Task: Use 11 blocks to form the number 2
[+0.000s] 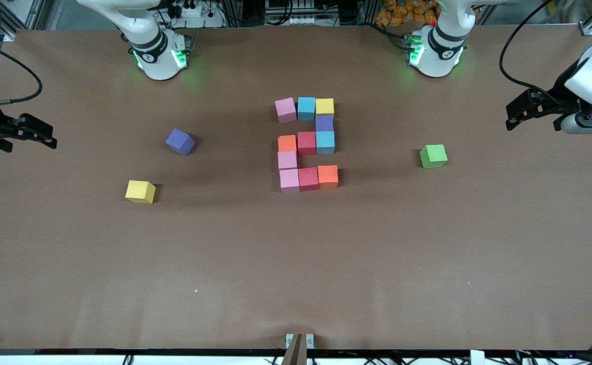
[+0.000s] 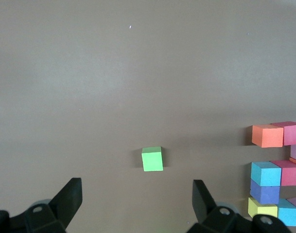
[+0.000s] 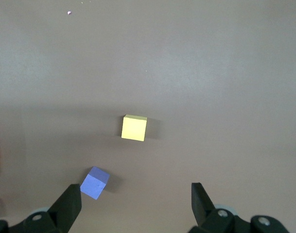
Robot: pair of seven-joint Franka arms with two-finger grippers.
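Nearest to the front camera on the counter [image 1: 296, 284] I see a loose yellow block [image 1: 140, 191] toward the right arm's end. A little farther from the camera lies a loose purple block [image 1: 179, 141], turned at an angle. Toward the left arm's end, well apart from everything, sits the green block [image 1: 433, 155]. I think these three are spare and were left aside so the figure keeps free room around it. In the middle stands the number 2 [image 1: 306, 144], as the front camera reads it. Its nearest row is pink, red and orange, all touching. Then comes one pink block [image 1: 287, 159], then the middle row of orange, red and blue. Farther still one purple block joins this row to the farthest row of pink, blue and yellow. I count eleven blocks, so I judge the figure complete. The right hand [image 1: 51, 140] waits over the counter's edge at its own end, fingers wide apart and holding nothing. The left hand [image 1: 510, 120] waits the same way over its end, also spread and empty, probably parked so the view on the figure is free.
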